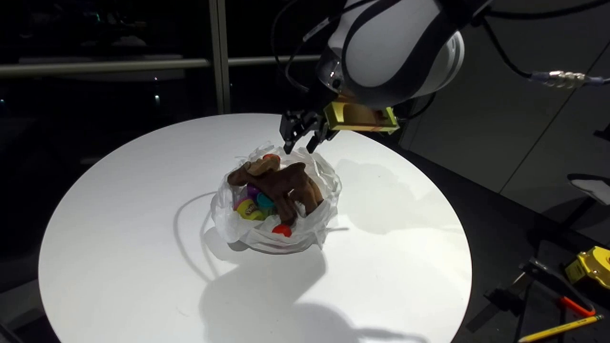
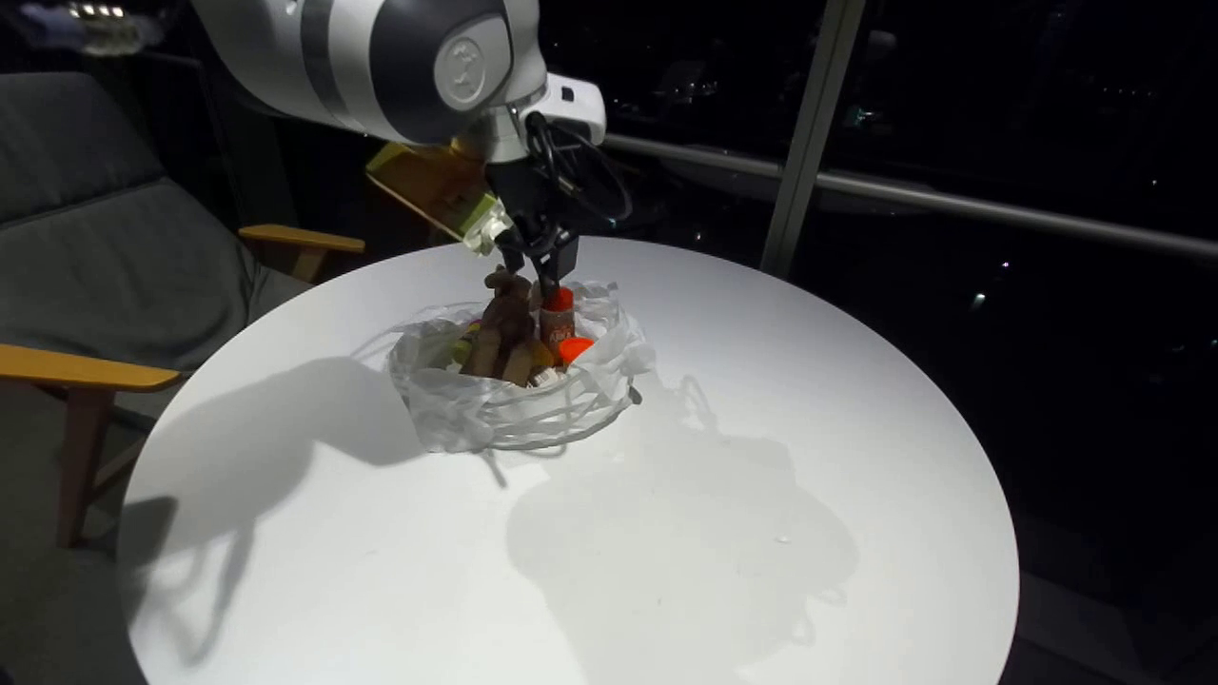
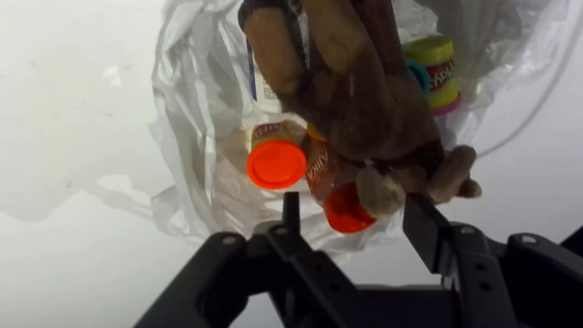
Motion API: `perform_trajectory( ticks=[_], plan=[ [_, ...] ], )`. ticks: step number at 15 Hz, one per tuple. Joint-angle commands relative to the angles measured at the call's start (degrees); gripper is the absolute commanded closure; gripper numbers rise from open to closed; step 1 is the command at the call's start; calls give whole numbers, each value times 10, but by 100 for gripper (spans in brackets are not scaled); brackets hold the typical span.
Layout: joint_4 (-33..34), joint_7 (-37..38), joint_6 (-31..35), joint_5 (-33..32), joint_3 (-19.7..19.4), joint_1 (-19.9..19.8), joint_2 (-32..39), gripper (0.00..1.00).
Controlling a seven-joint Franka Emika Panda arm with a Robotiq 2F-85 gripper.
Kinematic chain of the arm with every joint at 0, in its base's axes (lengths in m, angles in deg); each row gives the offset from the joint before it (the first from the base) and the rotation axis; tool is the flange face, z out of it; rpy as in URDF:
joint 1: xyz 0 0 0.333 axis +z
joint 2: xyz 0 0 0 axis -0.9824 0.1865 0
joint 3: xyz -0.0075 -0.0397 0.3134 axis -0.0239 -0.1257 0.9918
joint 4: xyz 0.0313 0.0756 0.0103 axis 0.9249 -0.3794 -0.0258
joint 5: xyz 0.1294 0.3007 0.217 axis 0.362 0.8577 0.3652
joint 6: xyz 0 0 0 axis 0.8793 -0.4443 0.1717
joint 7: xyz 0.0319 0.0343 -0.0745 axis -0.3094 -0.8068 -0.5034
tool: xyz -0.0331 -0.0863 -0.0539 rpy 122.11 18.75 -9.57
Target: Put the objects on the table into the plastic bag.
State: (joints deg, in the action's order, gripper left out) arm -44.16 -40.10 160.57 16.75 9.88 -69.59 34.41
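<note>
The crumpled white plastic bag stands open on the table; it also shows in an exterior view and the wrist view. A brown plush animal lies on top inside it, also in the wrist view. Around the toy are a yellow Play-Doh tub, an orange-lidded tub, a red-capped brown bottle and a white labelled container partly under the toy. My gripper is open and empty above the bag's rim, by the bottle cap, also in the wrist view.
The round white table carries the bag; its rim is curved. A yellow part is fixed at the wrist. A grey chair stands beside the table. A tape measure and pencil lie off the table.
</note>
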Motion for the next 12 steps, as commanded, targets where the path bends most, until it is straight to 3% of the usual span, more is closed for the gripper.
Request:
perform_trajectory(
  ticks=[1, 2, 4, 7, 12],
  plan=[
    [-73, 9, -27, -8, -15, 14, -124, 8],
    [-85, 34, -48, -24, -36, 32, -153, 1],
    [-106, 70, -120, -66, -63, 50, -211, 0],
    [-142, 120, -250, -134, -35, 12, -297, 0],
    [-191, 50, -494, -19, 9, -25, -436, 0]
  ],
)
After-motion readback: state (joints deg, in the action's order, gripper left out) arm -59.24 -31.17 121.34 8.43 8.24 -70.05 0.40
